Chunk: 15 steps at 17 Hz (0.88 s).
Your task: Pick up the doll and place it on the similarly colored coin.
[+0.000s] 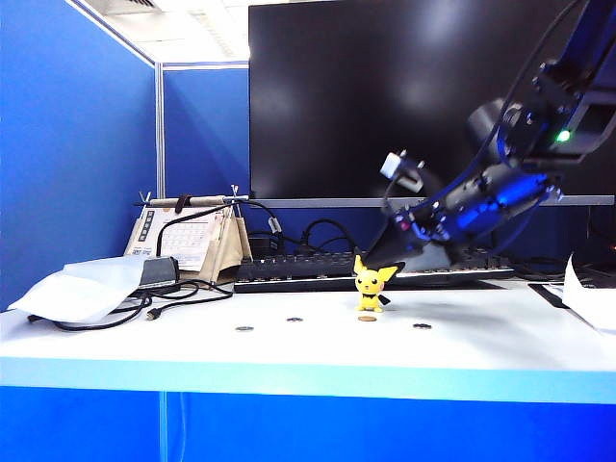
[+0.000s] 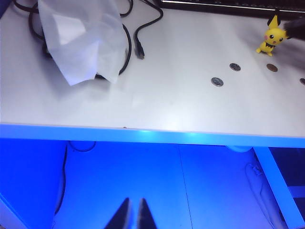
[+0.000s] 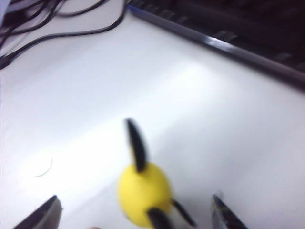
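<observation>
The yellow doll (image 1: 371,287) stands upright on the white table, a little behind the brass-coloured coin (image 1: 367,318) and apart from it. The left wrist view shows the same doll (image 2: 272,40) and coin (image 2: 272,67). My right gripper (image 1: 385,258) reaches down from the right to just behind the doll. In the right wrist view, which is blurred, that gripper (image 3: 137,197) is open with its fingers wide apart and the doll (image 3: 143,191) between them, touching neither. My left gripper (image 2: 133,217) hangs in front of and higher than the table edge, fingers together and empty.
Three grey coins (image 1: 244,328) (image 1: 295,320) (image 1: 422,326) lie in a row near the brass one. Behind the doll are a black keyboard (image 1: 289,269) and a large monitor (image 1: 414,96). At the left lie black cables (image 2: 131,38) and a white bag (image 1: 82,287).
</observation>
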Each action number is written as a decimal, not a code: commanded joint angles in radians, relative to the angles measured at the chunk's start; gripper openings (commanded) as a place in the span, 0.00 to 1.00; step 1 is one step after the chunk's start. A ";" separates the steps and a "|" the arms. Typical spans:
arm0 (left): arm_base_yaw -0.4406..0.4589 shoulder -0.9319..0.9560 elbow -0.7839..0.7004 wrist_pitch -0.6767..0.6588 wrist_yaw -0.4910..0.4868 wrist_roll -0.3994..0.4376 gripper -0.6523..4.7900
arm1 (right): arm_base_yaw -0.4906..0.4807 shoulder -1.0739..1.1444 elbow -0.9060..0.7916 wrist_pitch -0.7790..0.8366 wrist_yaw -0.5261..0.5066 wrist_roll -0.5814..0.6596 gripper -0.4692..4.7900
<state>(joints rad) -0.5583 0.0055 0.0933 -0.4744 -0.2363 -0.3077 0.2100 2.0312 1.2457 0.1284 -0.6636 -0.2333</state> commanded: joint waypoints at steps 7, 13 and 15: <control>0.001 0.000 -0.001 0.005 0.001 0.002 0.17 | 0.029 0.065 0.005 0.077 0.039 -0.011 0.81; 0.001 0.000 -0.001 0.005 0.001 0.002 0.17 | 0.029 0.065 0.030 0.102 0.045 -0.003 0.60; 0.001 0.000 -0.001 0.005 0.001 0.002 0.17 | 0.029 0.065 0.030 0.094 0.064 -0.003 0.59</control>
<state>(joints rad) -0.5583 0.0055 0.0933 -0.4744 -0.2363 -0.3077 0.2379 2.1006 1.2736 0.2192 -0.6094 -0.2394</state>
